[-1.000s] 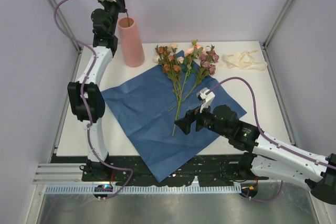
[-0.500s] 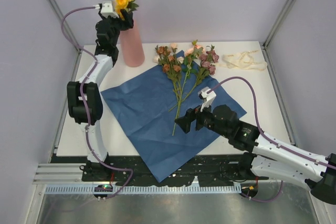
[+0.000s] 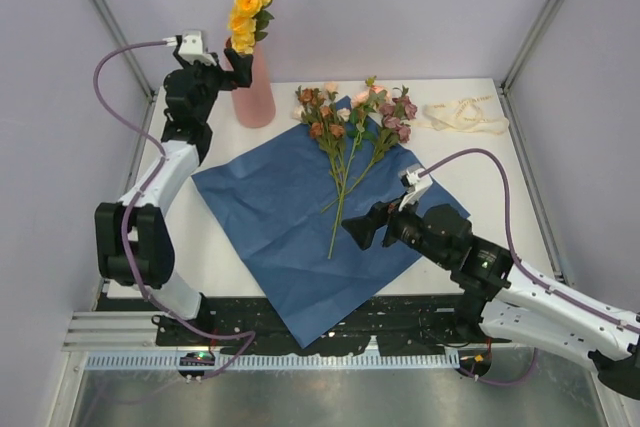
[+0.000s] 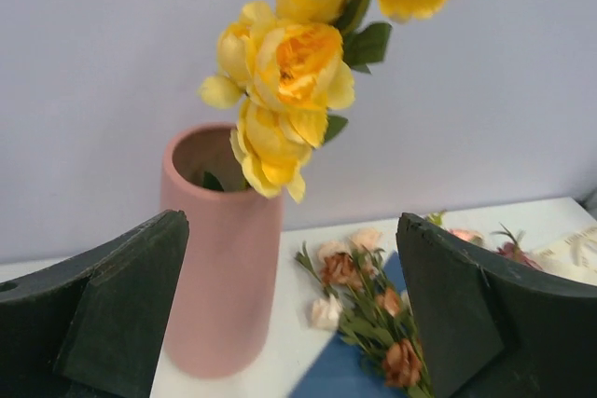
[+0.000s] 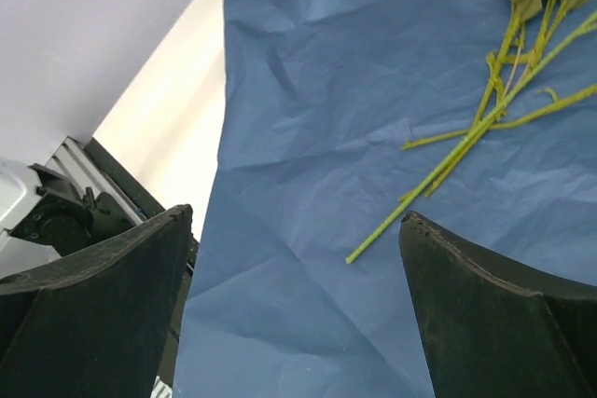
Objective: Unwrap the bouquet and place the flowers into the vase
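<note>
Counter: white, carrying everything below.
Blue paper: opened flat, creased, one corner hanging over the near edge of the counter.
Vase: salmon-pink, upright at the far left of the counter, just off the paper's far corner. Yellow roses stood in it, leaning toward the right above the rim.
Loose flowers: peach, mauve and rust blooms lay on the far part of the paper, heads away from the arms, green stems crossing toward the near side.
Left claw: spread wide, gripping nothing, just left of the vase.
Right claw: spread wide, empty, above the paper near the stem ends.
Ribbon: cream, loose at the far right of the counter.
</note>
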